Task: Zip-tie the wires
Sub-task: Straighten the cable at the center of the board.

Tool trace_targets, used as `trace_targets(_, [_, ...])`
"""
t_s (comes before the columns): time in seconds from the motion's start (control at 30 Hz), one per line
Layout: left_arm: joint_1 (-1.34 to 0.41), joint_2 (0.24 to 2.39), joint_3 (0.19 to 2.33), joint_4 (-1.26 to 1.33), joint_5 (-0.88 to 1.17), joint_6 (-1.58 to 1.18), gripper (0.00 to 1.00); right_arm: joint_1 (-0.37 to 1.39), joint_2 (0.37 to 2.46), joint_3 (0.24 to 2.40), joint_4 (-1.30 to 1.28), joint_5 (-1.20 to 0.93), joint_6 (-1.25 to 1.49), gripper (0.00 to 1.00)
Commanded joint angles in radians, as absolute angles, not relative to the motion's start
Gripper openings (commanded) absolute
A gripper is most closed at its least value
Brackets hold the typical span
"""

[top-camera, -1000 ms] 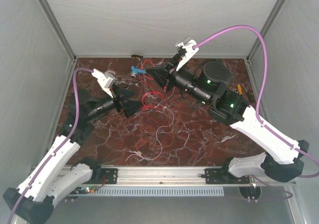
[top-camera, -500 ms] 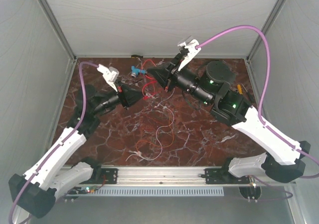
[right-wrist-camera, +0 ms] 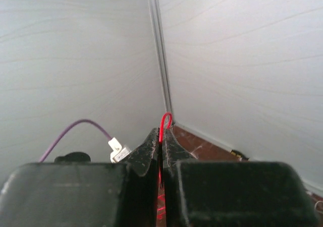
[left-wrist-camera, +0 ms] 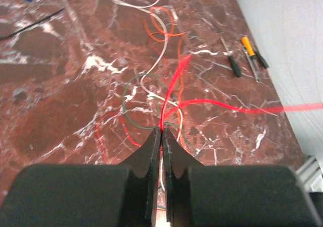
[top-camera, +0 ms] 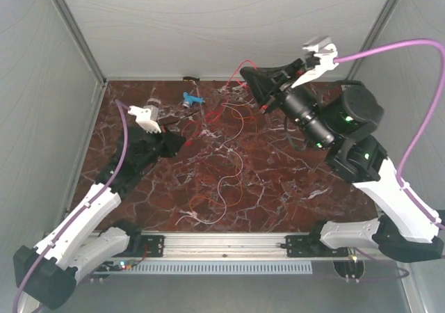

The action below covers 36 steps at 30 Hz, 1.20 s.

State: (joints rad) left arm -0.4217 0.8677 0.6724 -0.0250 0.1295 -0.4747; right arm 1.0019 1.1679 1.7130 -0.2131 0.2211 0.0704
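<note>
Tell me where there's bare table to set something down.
Near-right marble table, between the wires and the right arm's base, is bare. Crowded: centre to far edge, where left hand and right hand pinch wires near the blue plastic piece.

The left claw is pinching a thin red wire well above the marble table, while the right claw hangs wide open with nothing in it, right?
Not quite. The right gripper is not open or empty: its jaws are shut on a loop of thin red wire, as the right wrist view shows. The rest holds: the left gripper is pinching red wire well above the marble table.
</note>
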Motion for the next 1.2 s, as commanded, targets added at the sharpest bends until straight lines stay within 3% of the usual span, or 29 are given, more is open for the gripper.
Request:
trace_targets(0.0, [-0.426, 0.863, 0.684, -0.088, -0.003, -0.526, 0.0, 0.999, 1.138, 1.77, -0.194, 0.256, 0.006, 0.0])
trace_targets(0.3, [-0.425, 0.911, 0.729, -0.256, -0.22, -0.567, 0.0, 0.998, 1.134, 1.839, -0.203, 0.262, -0.05, 0.0])
trace_targets(0.5, [-0.378, 0.931, 0.734, -0.354, -0.313, -0.602, 0.0, 0.999, 1.189, 2.012, -0.257, 0.264, -0.122, 0.0])
trace_targets(0.73, [-0.295, 0.923, 0.73, -0.362, -0.213, -0.612, 0.0, 0.998, 1.246, 2.174, -0.308, 0.248, -0.193, 0.0])
trace_targets(1.17, [-0.296, 0.757, 0.81, -0.426, 0.257, -0.477, 0.0, 0.998, 1.109, 1.729, -0.322, 0.283, -0.05, 0.0])
